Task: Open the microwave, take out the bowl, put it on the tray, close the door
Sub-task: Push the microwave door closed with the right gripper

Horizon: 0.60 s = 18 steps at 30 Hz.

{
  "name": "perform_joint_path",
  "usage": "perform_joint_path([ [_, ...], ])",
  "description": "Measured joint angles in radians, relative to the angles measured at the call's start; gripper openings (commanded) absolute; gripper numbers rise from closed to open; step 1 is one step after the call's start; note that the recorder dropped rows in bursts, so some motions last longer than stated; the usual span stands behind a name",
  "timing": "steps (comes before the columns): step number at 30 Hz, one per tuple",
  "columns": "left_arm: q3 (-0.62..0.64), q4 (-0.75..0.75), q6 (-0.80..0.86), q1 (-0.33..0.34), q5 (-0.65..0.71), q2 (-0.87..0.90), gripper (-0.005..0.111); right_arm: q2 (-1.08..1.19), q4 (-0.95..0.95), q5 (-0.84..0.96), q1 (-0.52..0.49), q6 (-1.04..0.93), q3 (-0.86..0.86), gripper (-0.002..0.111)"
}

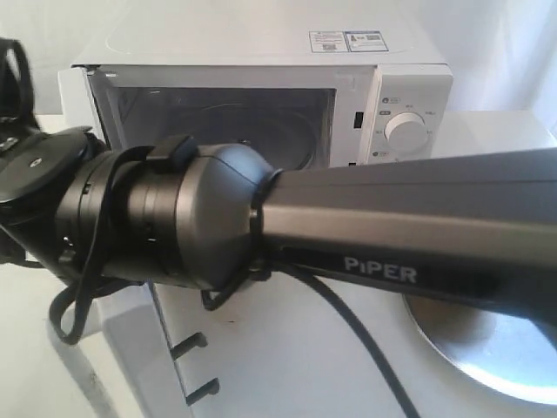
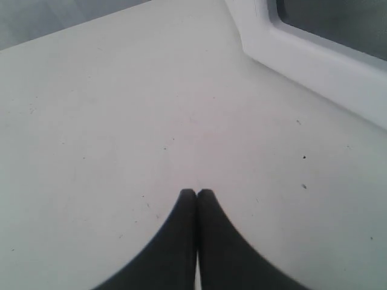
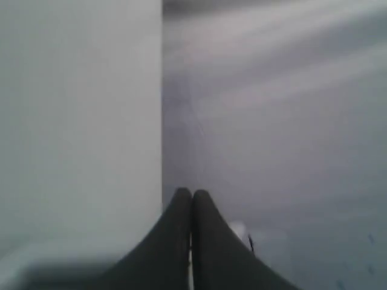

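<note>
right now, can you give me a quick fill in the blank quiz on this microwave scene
1. The door of the microwave stands ___.
2. The left fingers are ___, holding nothing.
3. The arm crossing the exterior view bears the word ___.
4. The silver tray lies at the lower ___ of the exterior view.

Missing words: open; shut; PIPER; right.

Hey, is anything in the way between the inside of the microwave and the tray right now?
The door stands open, but in the exterior view the right arm crosses in front of the microwave opening and part of the tray. The bowl cannot be seen.
</note>
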<state>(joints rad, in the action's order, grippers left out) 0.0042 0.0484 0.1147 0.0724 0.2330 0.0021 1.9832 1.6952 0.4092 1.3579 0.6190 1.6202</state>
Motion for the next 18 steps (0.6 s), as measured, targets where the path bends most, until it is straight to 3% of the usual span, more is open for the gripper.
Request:
perform_joint_path([
  [9, 0.0, 0.0, 0.0, 0.0, 0.0, 0.0, 0.0, -0.004, -0.191, 0.605, -0.023, -0.471, -0.134, 0.0],
  [10, 0.0, 0.0, 0.0, 0.0, 0.0, 0.0, 0.0, -0.002, -0.186, 0.722, -0.053, -0.48, -0.158, 0.0],
  [12, 0.0, 0.0, 0.0, 0.0, 0.0, 0.0, 0.0, -0.002, -0.151, 0.785, -0.093, -0.426, -0.165, 0.0],
  [18, 0.0, 0.0, 0.0, 0.0, 0.0, 0.0, 0.0, -0.034, -0.192, 0.801, -0.155, -0.268, -0.165, 0.0],
])
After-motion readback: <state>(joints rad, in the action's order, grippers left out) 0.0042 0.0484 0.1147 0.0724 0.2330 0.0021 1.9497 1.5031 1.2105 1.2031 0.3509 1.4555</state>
